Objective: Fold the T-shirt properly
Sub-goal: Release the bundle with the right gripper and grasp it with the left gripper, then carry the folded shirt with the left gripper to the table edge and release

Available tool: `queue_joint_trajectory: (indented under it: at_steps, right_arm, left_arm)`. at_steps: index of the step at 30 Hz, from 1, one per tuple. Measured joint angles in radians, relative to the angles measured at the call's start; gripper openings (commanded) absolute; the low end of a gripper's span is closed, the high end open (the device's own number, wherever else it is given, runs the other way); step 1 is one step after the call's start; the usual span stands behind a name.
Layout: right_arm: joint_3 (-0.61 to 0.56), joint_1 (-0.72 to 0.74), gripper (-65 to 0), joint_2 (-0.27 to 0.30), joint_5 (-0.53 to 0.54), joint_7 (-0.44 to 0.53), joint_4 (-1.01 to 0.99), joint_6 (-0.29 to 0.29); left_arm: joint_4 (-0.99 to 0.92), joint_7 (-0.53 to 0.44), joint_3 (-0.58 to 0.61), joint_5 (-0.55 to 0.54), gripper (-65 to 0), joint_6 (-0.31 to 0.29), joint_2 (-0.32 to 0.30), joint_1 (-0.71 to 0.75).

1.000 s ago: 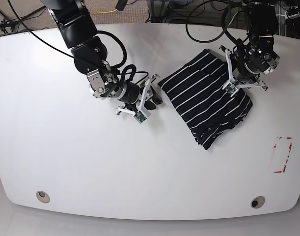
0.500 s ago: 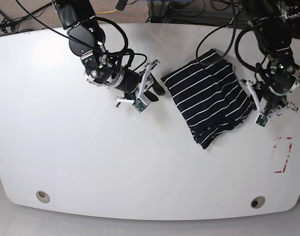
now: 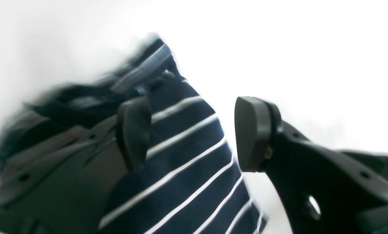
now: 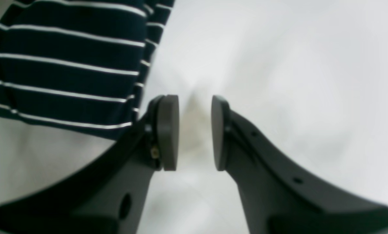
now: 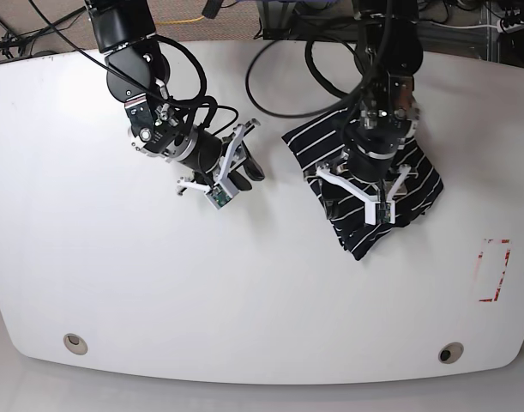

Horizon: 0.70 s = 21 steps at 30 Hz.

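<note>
Item 1, bench (image 5: 262, 326): you are looking at a white top with rounded corners. Two small round fittings are sitting near its front edge, one (image 5: 73, 342) toward the front left corner and one (image 5: 450, 353) toward the front right corner. A red outlined rectangle (image 5: 493, 270) is lying by the right edge.

Item 2, T-shirt (image 5: 416, 184): the dark, white-striped shirt is lying folded into a compact slanted bundle on the right half of the bench, toward the far edge, with one corner pointing at the front edge. The layers along one edge are looking bunched in the left wrist view, where the cloth (image 3: 187, 162) is blurred.

Item 3, left gripper (image 5: 352, 190): it is hanging directly over the middle of the T-shirt. In the left wrist view its jaws (image 3: 190, 133) are standing wide apart with striped cloth showing between them; nothing is being pinched. The fingertips are not touching the fabric.

Item 4, right gripper (image 5: 244, 167): it is hovering over bare bench to the left of the T-shirt, near its left corner. In the right wrist view its jaws (image 4: 194, 133) are standing narrowly parted, holding nothing, with the shirt's edge (image 4: 67, 65) just beside one finger.

Item 5, cables (image 5: 330, 51): black loops are trailing over the far edge behind both arms.
</note>
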Motion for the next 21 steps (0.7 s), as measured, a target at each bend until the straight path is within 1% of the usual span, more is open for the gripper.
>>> queue_joint_trajectory:
  at_steps: [1, 2, 4, 6, 7, 8, 9, 11, 13, 15, 17, 18, 20, 21]
  right_arm:
    - [0.000, 0.002, -49.1, 0.000, -0.004, 0.002, 0.000, -0.001]
    - [-0.001, 0.002, -49.1, -0.001, -0.004, 0.002, 0.000, -0.001]
    - [-0.005, 0.002, -49.1, -0.006, 0.000, 0.002, 0.000, 0.000]
    - [-0.007, 0.000, -49.1, -0.006, 0.004, 0.002, 0.000, 0.005]
    - [-0.007, -0.001, -49.1, -0.006, 0.003, 0.002, 0.000, 0.006]
    - [-0.006, -0.001, -49.1, -0.005, 0.002, 0.002, 0.000, 0.006]
    - [-0.005, -0.002, -49.1, -0.005, 0.002, 0.001, 0.000, 0.006]
    - [-0.005, -0.004, -49.1, -0.005, 0.003, 0.000, 0.000, 0.006]
    - [-0.005, -0.004, -49.1, -0.006, 0.002, 0.000, 0.000, 0.006]
    - [-0.005, -0.004, -49.1, -0.006, 0.004, 0.000, 0.000, 0.006]
    - [-0.006, -0.004, -49.1, -0.006, 0.007, 0.001, 0.000, 0.006]
    - [-0.006, -0.004, -49.1, -0.006, 0.009, 0.003, 0.000, 0.007]
    - [-0.005, -0.003, -49.1, -0.005, 0.005, 0.000, 0.000, 0.006]
    - [-0.003, -0.003, -49.1, -0.005, 0.004, 0.001, 0.000, 0.006]
  left_arm:
    - [-0.034, -0.074, 0.021, 0.001, -27.2, 0.058, 0.000, 0.015]
    - [-0.072, -0.102, 0.032, -0.002, -27.2, 0.113, 0.000, 0.027]
    - [-0.147, -0.185, 0.040, 0.037, -27.2, 0.225, 0.002, 0.042]
    - [-0.215, -0.256, 0.049, 0.110, -27.2, 0.301, 0.009, 0.052]
    - [-0.247, -0.288, 0.059, 0.142, -27.2, 0.331, 0.015, 0.060]
    - [-0.281, -0.350, 0.075, 0.179, -27.2, 0.352, 0.018, 0.068]
    - [-0.311, -0.397, 0.089, 0.201, -27.2, 0.357, 0.020, 0.073]
    - [-0.381, -0.462, 0.107, 0.245, -27.2, 0.360, 0.027, 0.079]
    - [-0.439, -0.511, 0.107, 0.275, -27.2, 0.360, 0.027, 0.077]
    - [-0.463, -0.535, 0.084, 0.281, -27.2, 0.358, 0.020, 0.069]
    - [-0.464, -0.539, 0.045, 0.272, -27.1, 0.328, -0.002, 0.060]
    - [-0.464, -0.537, 0.021, 0.266, -26.8, 0.324, -0.021, 0.057]
    - [-0.462, -0.517, -0.027, 0.271, -23.2, 0.323, -0.074, 0.059]
    - [-0.457, -0.499, -0.044, 0.272, -20.8, 0.309, -0.105, 0.060]
